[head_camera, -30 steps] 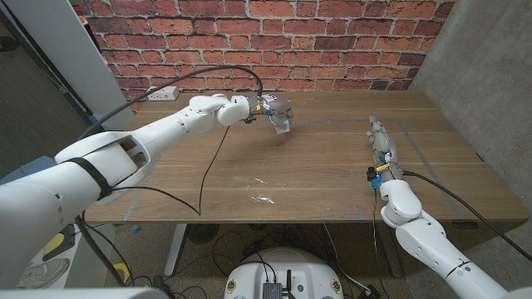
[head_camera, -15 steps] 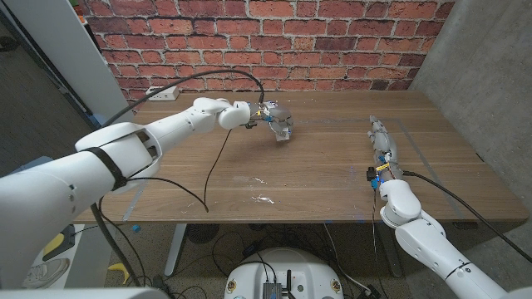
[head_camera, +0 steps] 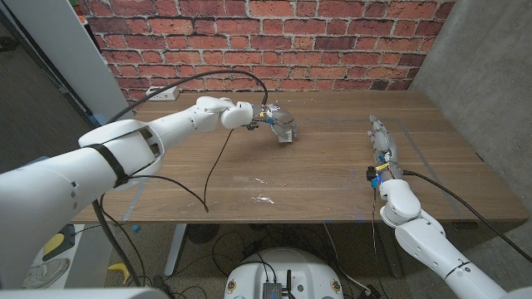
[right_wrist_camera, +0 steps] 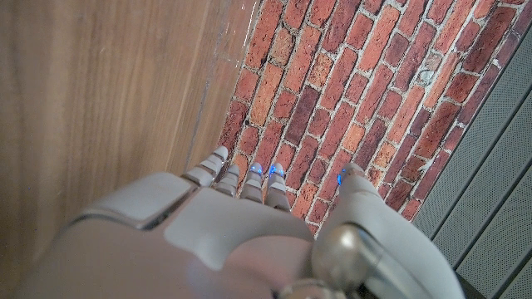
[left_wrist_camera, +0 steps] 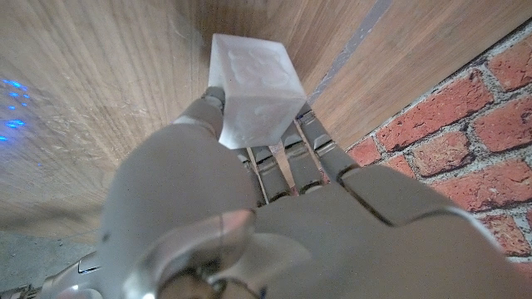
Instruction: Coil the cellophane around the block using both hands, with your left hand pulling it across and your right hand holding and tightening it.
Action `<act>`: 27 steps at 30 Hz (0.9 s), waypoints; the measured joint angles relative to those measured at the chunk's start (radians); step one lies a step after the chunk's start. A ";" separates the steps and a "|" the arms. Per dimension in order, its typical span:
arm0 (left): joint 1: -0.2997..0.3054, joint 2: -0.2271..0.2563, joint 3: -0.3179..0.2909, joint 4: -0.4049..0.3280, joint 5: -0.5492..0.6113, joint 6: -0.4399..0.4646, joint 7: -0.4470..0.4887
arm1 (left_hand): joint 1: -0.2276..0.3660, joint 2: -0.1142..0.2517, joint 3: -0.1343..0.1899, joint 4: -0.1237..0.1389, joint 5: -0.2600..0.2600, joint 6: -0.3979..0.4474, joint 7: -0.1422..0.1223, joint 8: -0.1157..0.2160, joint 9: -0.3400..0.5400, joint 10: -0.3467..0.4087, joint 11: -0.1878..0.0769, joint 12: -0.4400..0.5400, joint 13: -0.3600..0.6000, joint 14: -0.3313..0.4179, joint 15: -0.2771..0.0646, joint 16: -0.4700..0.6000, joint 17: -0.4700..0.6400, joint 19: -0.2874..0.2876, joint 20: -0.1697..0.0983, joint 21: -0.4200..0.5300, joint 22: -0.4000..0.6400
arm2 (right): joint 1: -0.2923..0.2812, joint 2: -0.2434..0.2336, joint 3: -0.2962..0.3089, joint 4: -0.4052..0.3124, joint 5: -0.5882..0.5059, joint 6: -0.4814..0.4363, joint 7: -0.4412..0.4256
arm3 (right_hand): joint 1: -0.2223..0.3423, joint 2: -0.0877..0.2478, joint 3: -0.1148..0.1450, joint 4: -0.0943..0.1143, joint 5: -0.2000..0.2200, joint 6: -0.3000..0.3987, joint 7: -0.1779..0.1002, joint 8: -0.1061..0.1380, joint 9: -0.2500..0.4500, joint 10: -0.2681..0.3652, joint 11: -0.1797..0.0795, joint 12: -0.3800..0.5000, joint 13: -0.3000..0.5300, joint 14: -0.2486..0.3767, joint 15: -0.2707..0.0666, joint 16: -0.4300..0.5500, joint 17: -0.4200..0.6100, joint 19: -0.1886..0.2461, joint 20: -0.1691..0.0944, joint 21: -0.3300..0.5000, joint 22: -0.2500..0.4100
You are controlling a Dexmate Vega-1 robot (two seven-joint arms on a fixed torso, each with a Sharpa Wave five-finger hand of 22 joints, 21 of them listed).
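My left hand (head_camera: pixel 278 120) reaches over the far middle of the wooden table (head_camera: pixel 332 178) and holds a small pale block (head_camera: pixel 286 135) at its fingertips. In the left wrist view the whitish block (left_wrist_camera: pixel 253 87) sits pinched between my thumb and fingers (left_wrist_camera: pixel 309 148), just above the wood; a thin clear film seems to cover it. My right hand (head_camera: pixel 382 141) hovers edge-on above the table's right side, fingers straight and pointing to the far edge, nothing in it. The right wrist view looks along that right hand (right_wrist_camera: pixel 249 216) to the brick wall.
A black cable (head_camera: pixel 212 162) hangs from my left arm and droops over the table's left half. Small shiny scraps of film (head_camera: pixel 263 198) lie near the front middle. A power strip (head_camera: pixel 162 93) sits at the far left edge. The brick wall (head_camera: pixel 266 41) stands behind.
My left hand has carried the block a little to the right and down toward the table. The right hand has stayed still.
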 measured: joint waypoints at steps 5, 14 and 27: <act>-0.001 0.013 0.001 -0.039 -0.008 0.021 -0.063 | -0.064 -0.045 -0.044 0.019 -0.004 -0.077 -0.002 -0.023 -0.005 -0.045 0.012 -0.032 -0.011 -0.055 0.006 0.000 0.000 -0.036 0.025 -0.015 -0.005 | 0.004 0.001 0.000 0.005 -0.001 0.004 0.005 | 0.000 0.000 0.000 0.000 0.000 0.000 0.000 0.000 0.000 0.000 0.000 0.000 0.000 0.000 0.000 0.000 0.000 0.000 0.000 0.000 0.000; 0.011 0.045 -0.014 -0.122 -0.006 0.084 -0.151 | -0.099 -0.058 -0.089 0.015 -0.004 -0.265 -0.017 -0.034 -0.014 -0.224 0.047 -0.094 -0.037 -0.232 0.016 -0.013 -0.013 -0.144 0.096 -0.074 -0.009 | 0.010 0.002 -0.003 0.009 -0.002 0.008 0.013 | 0.000 0.000 0.000 0.000 0.000 0.000 0.000 0.000 0.000 0.000 0.000 0.000 0.000 0.000 0.000 0.000 0.000 0.000 0.000 0.000 0.000; 0.138 0.149 -0.110 -0.370 0.061 0.268 -0.089 | -0.239 -0.047 -0.173 0.060 -0.004 -0.532 -0.043 -0.026 -0.023 -0.497 0.066 -0.093 -0.089 -0.511 0.086 -0.017 -0.024 -0.356 0.131 -0.207 -0.009 | 0.008 -0.009 -0.005 -0.005 -0.008 -0.012 0.013 | 0.007 0.007 0.004 -0.003 0.000 0.007 -0.007 0.000 0.000 0.000 0.000 0.000 0.000 0.000 0.000 0.000 0.000 0.005 0.005 0.000 0.000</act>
